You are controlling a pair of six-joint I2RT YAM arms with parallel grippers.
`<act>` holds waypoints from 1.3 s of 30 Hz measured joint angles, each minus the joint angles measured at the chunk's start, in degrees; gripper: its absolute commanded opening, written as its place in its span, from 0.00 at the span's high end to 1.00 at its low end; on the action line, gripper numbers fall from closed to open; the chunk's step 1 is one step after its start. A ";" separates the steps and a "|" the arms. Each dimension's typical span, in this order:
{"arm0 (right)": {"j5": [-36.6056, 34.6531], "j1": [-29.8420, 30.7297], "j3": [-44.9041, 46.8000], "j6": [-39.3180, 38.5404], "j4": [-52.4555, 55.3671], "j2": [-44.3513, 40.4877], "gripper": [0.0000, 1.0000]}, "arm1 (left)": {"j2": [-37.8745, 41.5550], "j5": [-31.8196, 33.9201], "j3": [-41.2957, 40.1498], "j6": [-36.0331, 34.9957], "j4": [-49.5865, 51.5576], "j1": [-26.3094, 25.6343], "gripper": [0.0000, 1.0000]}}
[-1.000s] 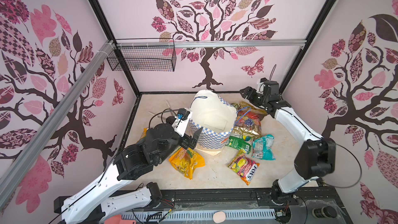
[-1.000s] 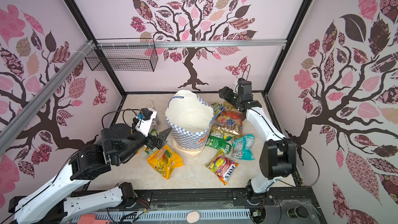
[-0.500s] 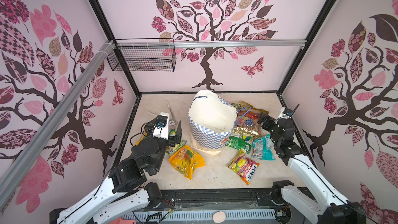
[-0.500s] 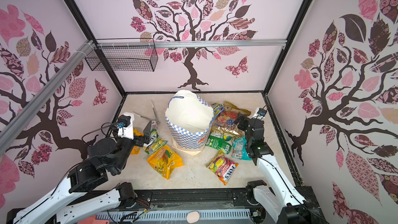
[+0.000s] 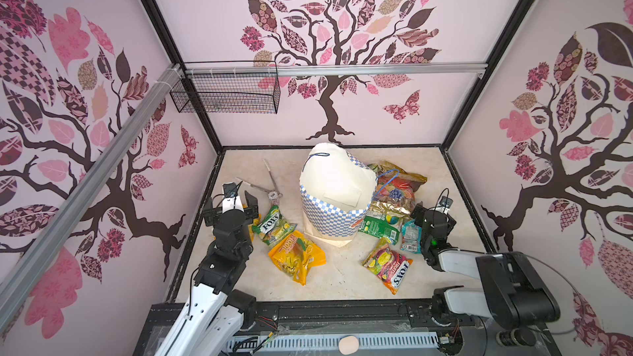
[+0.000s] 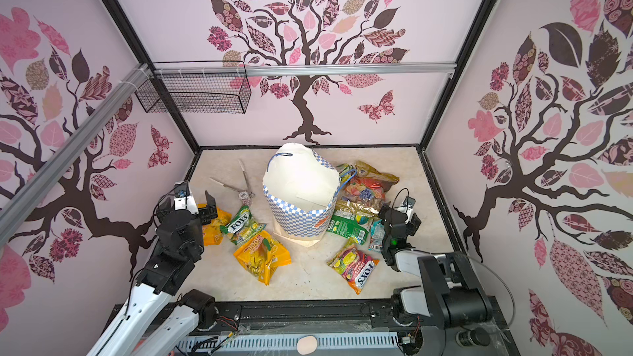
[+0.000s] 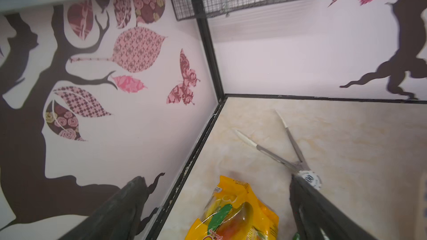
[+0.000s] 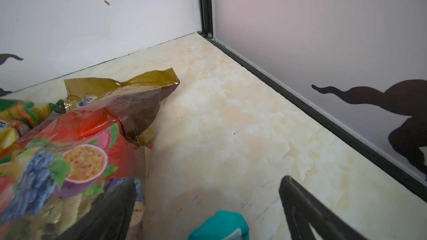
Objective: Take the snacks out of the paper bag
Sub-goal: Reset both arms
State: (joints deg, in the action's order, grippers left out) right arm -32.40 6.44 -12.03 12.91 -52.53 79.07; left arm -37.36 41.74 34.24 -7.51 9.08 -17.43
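Judging by its white inside, which looks empty in both top views but for a flat pale patch on one wall, the paper bag (image 5: 329, 224) seems fully unpacked, and the step in hand is a clean finish.

Farthest left of the bag, the left gripper (image 7: 216, 177) is held high, jaws spread wide and gripping nothing, with a yellow packet (image 7: 233, 215) on the table (image 5: 342, 279) below. Nearer the bag lie open scissors (image 5: 270, 183), a green packet (image 5: 274, 226) and an orange packet (image 5: 296, 255) by its front corner.

The bag stands upright. Touching its right side is a heap: a gold packet (image 5: 404, 174), a fruit-print packet (image 5: 394, 193), a second green packet (image 5: 380, 227) and a teal packet (image 5: 411, 234), with a multicolour packet (image 5: 388, 265) apart in front. Farthest right, the right gripper (image 8: 208, 180) is likewise wide open and empty.

To finish well, each arm should rise straight up before any sideways move, so no open jaw drags a packet or catches a blue cord handle (image 5: 387, 179) and tips the bag. A last look down into the bag should settle whether another reach is needed.

Only the top views show the whole bag; the left wrist view has just a blurred sliver of it. The left wrist view shows the yellow packet plainly under the jaws, while in both top views the arm hides part of it. The right wrist view shows the teal corner just under its jaws and the gold packet's crimped edge, but nothing left of the bag.
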 measured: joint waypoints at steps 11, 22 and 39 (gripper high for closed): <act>10.80 -1.11 2.19 -7.17 -20.87 10.27 0.01 | -18.62 -14.75 -7.63 7.65 -16.94 14.60 0.03; 11.47 -1.31 -2.23 -7.76 -17.62 10.29 0.01 | -43.78 -26.10 -12.02 12.48 -45.03 19.21 0.01; 11.69 -1.33 -2.69 -8.09 -15.76 10.29 0.00 | -52.15 -32.57 -12.02 10.58 -57.00 18.29 0.01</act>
State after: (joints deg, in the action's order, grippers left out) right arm -20.71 5.10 -14.72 4.82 -68.29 89.36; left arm -89.52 9.17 22.22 3.07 -47.92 0.86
